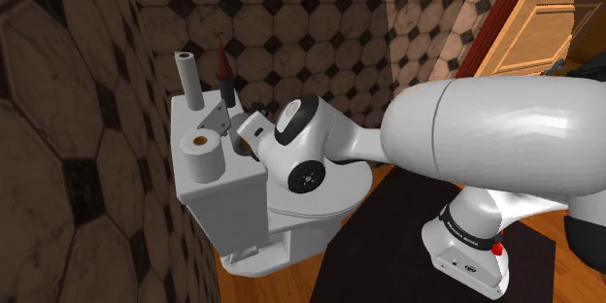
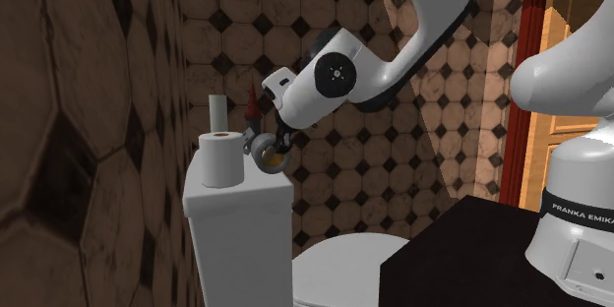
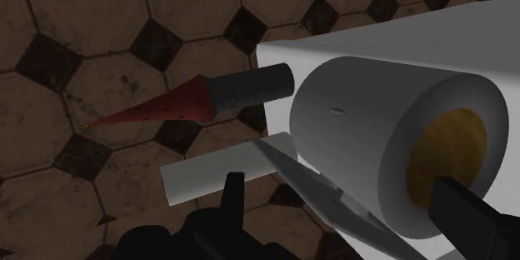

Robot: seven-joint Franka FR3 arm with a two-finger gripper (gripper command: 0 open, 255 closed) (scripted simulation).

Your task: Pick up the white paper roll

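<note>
A white paper roll (image 1: 204, 155) (image 2: 221, 157) with a brown core stands upright on the near end of the white toilet tank (image 1: 238, 189) (image 2: 236, 226). A second, greyer roll (image 2: 270, 153) (image 3: 350, 108) with a yellow-orange core lies on its side further back, right at my black gripper (image 1: 236, 132) (image 2: 264, 142) (image 3: 348, 196). The fingers stand apart, open. One finger (image 3: 467, 212) crosses the roll's cored end. The other finger (image 3: 233, 196) is clear of the roll's far end. I cannot tell whether this roll rests on the tank.
Behind the rolls on the tank stand a grey tube (image 1: 187, 80) (image 2: 217, 110) (image 3: 225, 171) and a dark red cone on a black base (image 1: 224, 70) (image 2: 254, 103) (image 3: 192, 100). A grey flat blade (image 1: 218, 115) (image 3: 321, 187) leans by the gripper. Tiled walls close in behind and beside.
</note>
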